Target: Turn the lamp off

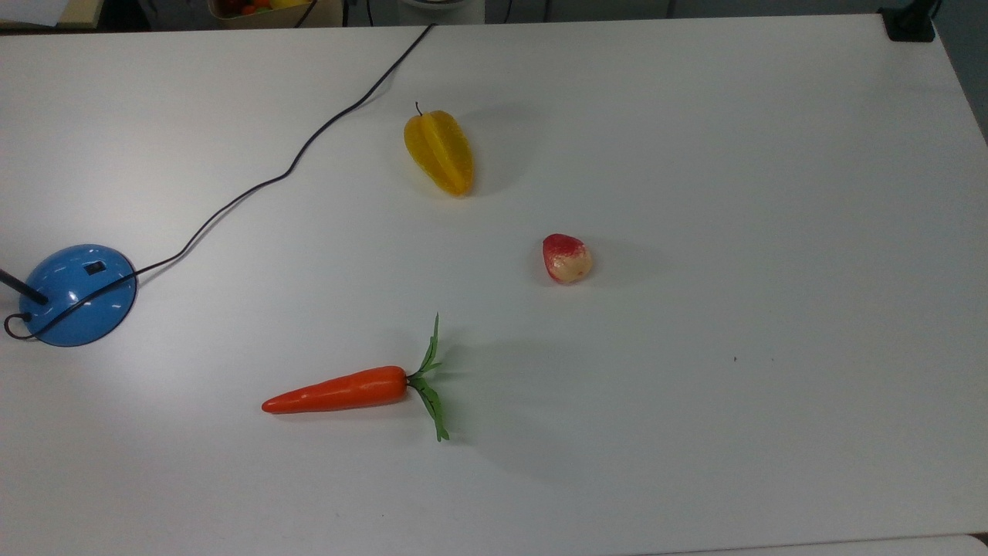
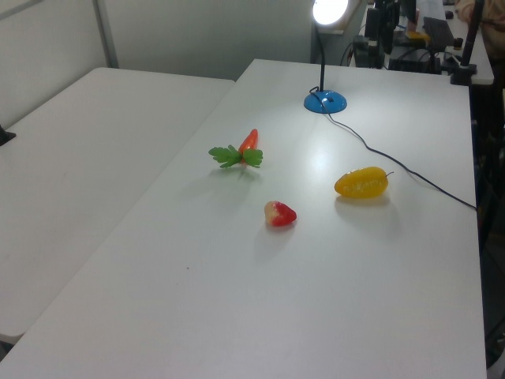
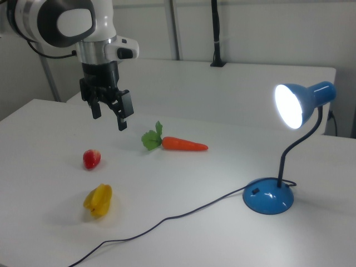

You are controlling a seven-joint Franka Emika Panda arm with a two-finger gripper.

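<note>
I see the lamp (image 3: 268, 196) lit, its blue base on the white counter (image 1: 695, 386) at the top view's far left edge, cord (image 1: 293, 166) trailing away. My hand (image 3: 108, 115) hangs empty above the counter, fingers spread wide, well apart from the lamp and from what looks like a strawberry (image 3: 92, 159). A carrot (image 3: 183, 144) lies between.

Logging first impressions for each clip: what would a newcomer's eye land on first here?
The lit lamp draws the eye first, its blue shade glowing at the right view's right above a glossy blue base. Next comes the gripper, fingers open, hanging above the white table at the right view's upper left. Below it lie a carrot, a strawberry and a yellow starfruit.
</note>
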